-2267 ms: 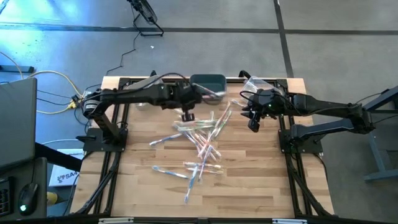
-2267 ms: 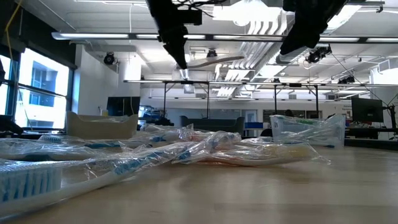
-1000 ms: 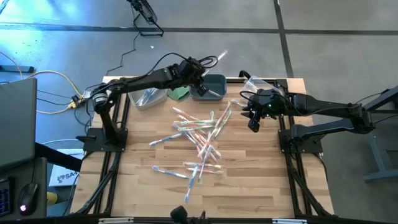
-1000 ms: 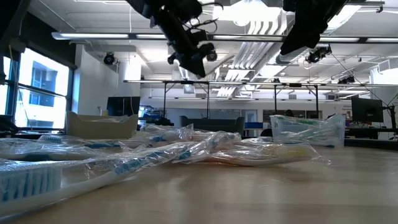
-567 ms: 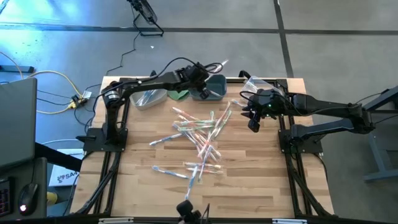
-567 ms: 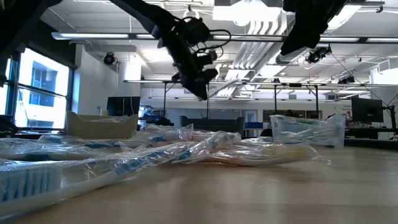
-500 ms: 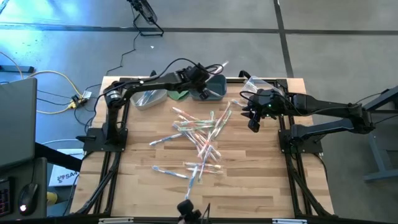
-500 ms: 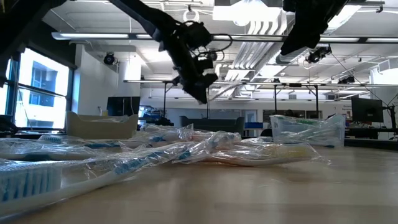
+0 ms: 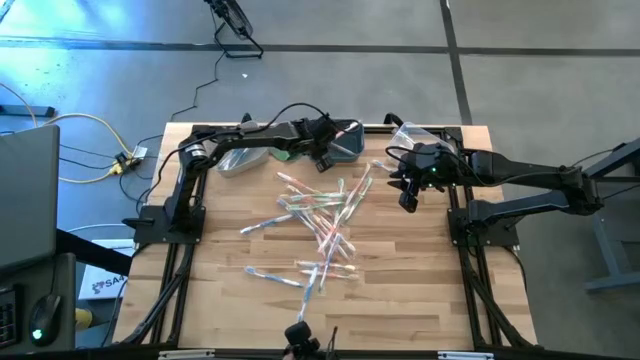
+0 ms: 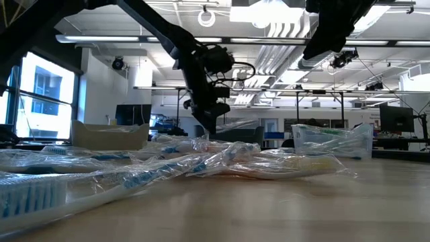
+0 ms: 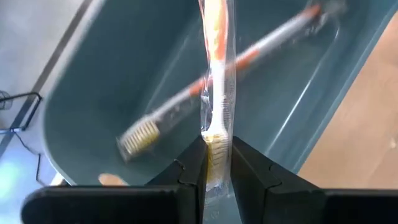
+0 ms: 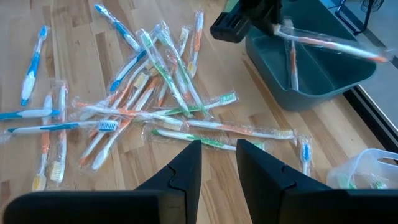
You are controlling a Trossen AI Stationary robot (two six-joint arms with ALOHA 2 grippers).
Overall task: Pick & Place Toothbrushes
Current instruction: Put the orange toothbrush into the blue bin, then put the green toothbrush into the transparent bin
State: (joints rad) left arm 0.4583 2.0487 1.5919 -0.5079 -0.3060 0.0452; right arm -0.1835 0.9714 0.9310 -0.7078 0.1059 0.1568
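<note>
Here the left hand (image 11: 217, 163) is clamped on an orange wrapped toothbrush (image 11: 216, 68), whose long axis runs straight out from the fingers over the grey-blue bin (image 9: 345, 143), where another already lies. The right hand (image 12: 218, 163) waits, fingers apart and empty, beside the desk's (image 9: 400, 290) scattered toothbrushes (image 9: 320, 225).

A wooden desk (image 9: 400, 290) stands on a grey floor (image 9: 300, 85). At its far edge sit a dark blue-grey bin (image 9: 347, 146), a green cloth (image 9: 283, 153) and a clear bin (image 9: 238, 159). A yellow cable (image 9: 85, 122) lies on the floor.
</note>
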